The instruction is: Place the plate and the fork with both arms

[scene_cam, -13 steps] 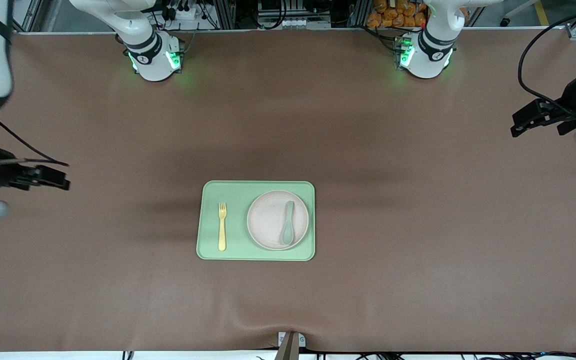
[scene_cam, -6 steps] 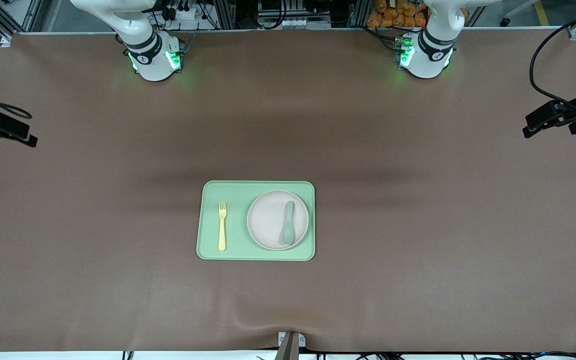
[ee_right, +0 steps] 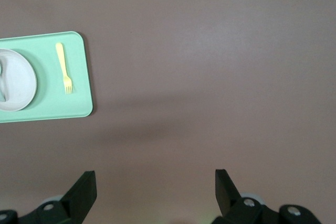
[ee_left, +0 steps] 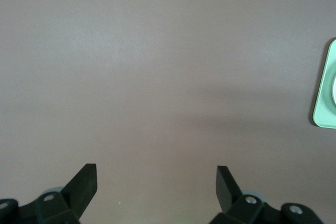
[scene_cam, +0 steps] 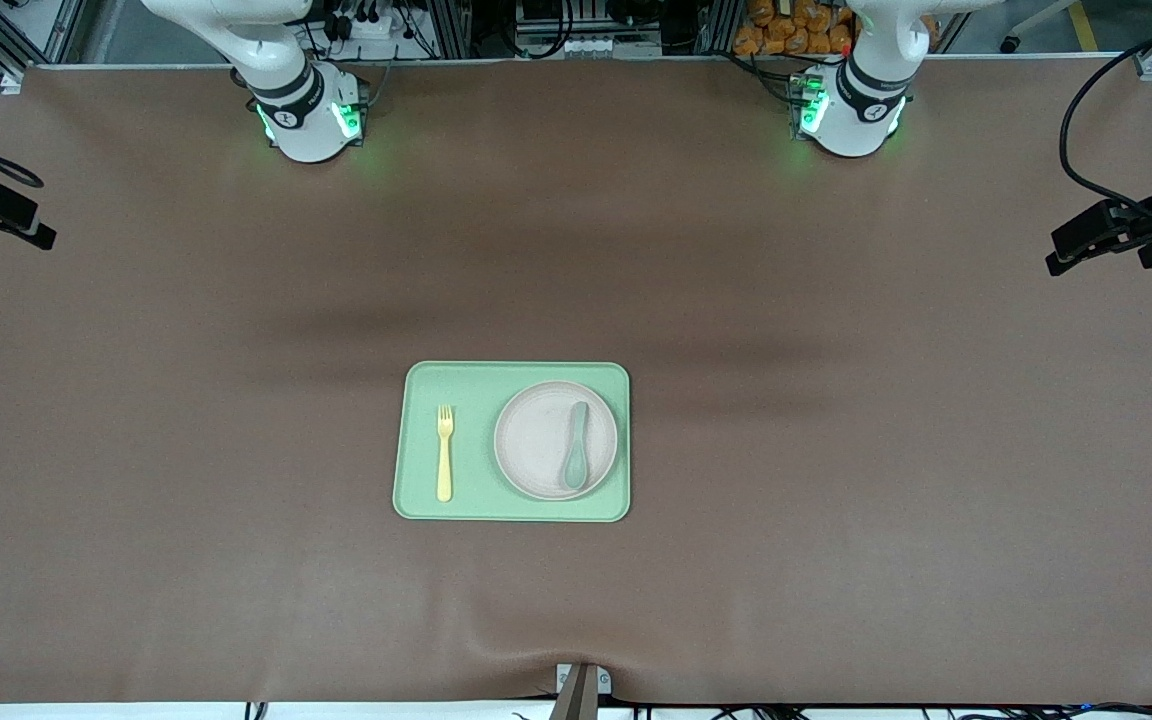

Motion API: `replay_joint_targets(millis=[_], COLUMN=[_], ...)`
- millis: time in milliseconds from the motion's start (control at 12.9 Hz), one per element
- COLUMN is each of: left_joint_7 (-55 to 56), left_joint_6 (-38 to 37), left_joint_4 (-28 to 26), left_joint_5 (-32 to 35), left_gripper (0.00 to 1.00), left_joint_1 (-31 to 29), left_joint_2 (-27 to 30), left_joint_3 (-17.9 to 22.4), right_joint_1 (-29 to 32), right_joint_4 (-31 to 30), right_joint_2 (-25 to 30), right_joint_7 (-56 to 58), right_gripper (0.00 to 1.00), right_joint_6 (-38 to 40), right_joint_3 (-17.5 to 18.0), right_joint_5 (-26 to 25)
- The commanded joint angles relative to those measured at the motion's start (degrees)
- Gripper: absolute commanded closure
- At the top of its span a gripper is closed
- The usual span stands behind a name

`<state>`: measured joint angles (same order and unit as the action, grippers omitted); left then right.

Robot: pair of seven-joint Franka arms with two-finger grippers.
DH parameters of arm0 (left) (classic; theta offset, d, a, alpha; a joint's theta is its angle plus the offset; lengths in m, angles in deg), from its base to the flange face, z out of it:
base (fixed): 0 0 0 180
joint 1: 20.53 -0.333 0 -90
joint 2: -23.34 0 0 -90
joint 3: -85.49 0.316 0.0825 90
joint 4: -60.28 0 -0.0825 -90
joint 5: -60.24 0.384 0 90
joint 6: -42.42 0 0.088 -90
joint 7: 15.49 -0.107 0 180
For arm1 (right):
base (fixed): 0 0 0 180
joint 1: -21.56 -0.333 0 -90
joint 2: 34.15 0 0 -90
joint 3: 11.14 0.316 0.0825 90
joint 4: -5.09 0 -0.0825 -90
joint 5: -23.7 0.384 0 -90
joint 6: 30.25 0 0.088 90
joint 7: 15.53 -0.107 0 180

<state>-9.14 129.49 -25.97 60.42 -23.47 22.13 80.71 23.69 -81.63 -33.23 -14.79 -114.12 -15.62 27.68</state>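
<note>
The pale pink plate (scene_cam: 541, 440) lies on the light green tray (scene_cam: 476, 385) at the table's middle, on the tray's half toward the left arm's end. The yellow fork (scene_cam: 445, 452) lies on the tray beside the plate, toward the right arm's end. My right gripper (scene_cam: 31, 228) is open and empty over the table's edge at the right arm's end. Its wrist view shows its open gripper (ee_right: 155, 184), the tray (ee_right: 52, 106), the plate (ee_right: 18, 80) and the fork (ee_right: 63, 66). My left gripper (scene_cam: 1071, 250) is open and empty over the left arm's end; its wrist view shows the open gripper (ee_left: 156, 182) and a tray corner (ee_left: 325, 87).
A grey-green spoon (scene_cam: 575, 445) lies on the plate. The brown mat (scene_cam: 836, 500) covers the whole table. The two arm bases (scene_cam: 306, 115) stand along the edge farthest from the front camera. A small bracket (scene_cam: 581, 682) sits at the nearest edge.
My right gripper has swung away from the front camera along the table's end and its arm has left the view. My left gripper has drawn slightly outward toward its end.
</note>
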Motion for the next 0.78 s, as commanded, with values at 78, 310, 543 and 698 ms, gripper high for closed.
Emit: replay_joint_targets(millis=[78,310,543,698], left_joint_7=[-1.16,-1.16,-1.25,-1.95], left_joint_6=[-0.75,-0.75,-0.75,-0.75], left_joint_4=[-0.77,-0.77,-0.77,-0.94], left_joint_5=[0.26,0.35,0.26,0.17], left_gripper=[0.00,0.00,0.00,0.00], left_joint_1=[-0.22,-0.31,-0.93,-1.02], left_joint_2=[1.48,1.22,1.39,1.39], left_joint_3=[-0.14,-0.05,-0.14,-0.14], right_joint_1=[0.68,1.03,1.47,1.38], right_joint_4=[2.78,4.28,4.19,4.19], right_joint_2=[-1.72,-1.71,-1.72,-1.71], right_joint_7=[-1.52,-2.32,-2.06,-1.88], right_gripper=[0.00,0.00,0.00,0.00], right_joint_6=[-0.07,2.04,2.13,2.13], right_joint_3=[5.16,6.68,6.76,6.68], right_joint_5=[-5.71,-6.26,-6.00,-5.73])
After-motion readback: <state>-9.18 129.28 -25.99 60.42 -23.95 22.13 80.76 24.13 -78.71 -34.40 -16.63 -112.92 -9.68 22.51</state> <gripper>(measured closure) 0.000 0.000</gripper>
